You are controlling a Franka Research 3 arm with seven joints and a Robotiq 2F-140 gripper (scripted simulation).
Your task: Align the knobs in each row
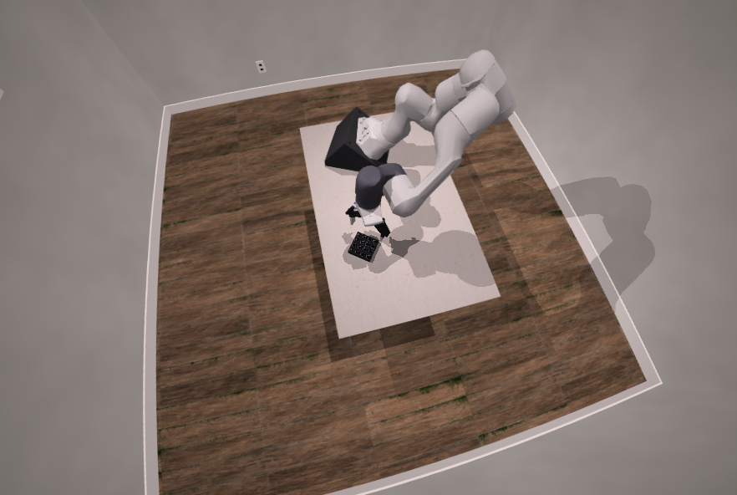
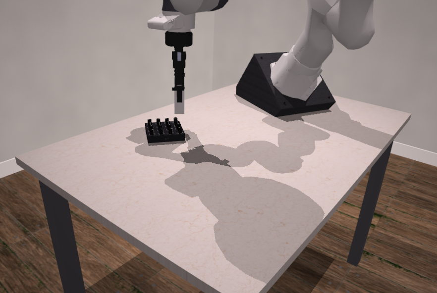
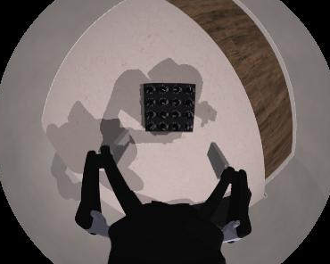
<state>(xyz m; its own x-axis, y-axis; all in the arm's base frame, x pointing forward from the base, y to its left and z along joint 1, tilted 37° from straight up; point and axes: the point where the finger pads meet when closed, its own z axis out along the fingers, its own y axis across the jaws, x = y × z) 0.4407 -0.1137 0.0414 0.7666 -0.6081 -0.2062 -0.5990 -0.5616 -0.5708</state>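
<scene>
Knob box (image 1: pixel 363 247) (image 2: pixel 156 139) (image 3: pixel 169 107): on bench (image 1: pixel 381 303) (image 2: pixel 122 193) (image 3: pixel 101 67), at 12 o'clock from gripper (image 1: pixel 368 227) (image 2: pixel 179 111) (image 3: pixel 169 143) in wrist view. Gripper: fully open, holding nothing, above bench. Pedestal (image 1: pixel 343 145) (image 2: pixel 253 77): toward 3 o'clock from gripper in exterior view.

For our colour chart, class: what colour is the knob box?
Black; the exterior view shows it best.

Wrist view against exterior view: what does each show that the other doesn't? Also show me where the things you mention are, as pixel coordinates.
Only wrist: the gap between the pincer's (image 2: pixel 179 112) (image 3: pixel 169 156) spread fingers, and the box's (image 2: pixel 165 132) (image 3: pixel 169 107) four-by-four knob grid from above.

Only exterior: the socket (image 2: pixel 167 138) side, the table's legs (image 2: pixel 60 238) (image 2: pixel 369 207), the pincer's height over the table (image 2: pixel 122 193) (image 3: pixel 177 178).

Both: box, pincer, table, shadows.
</scene>
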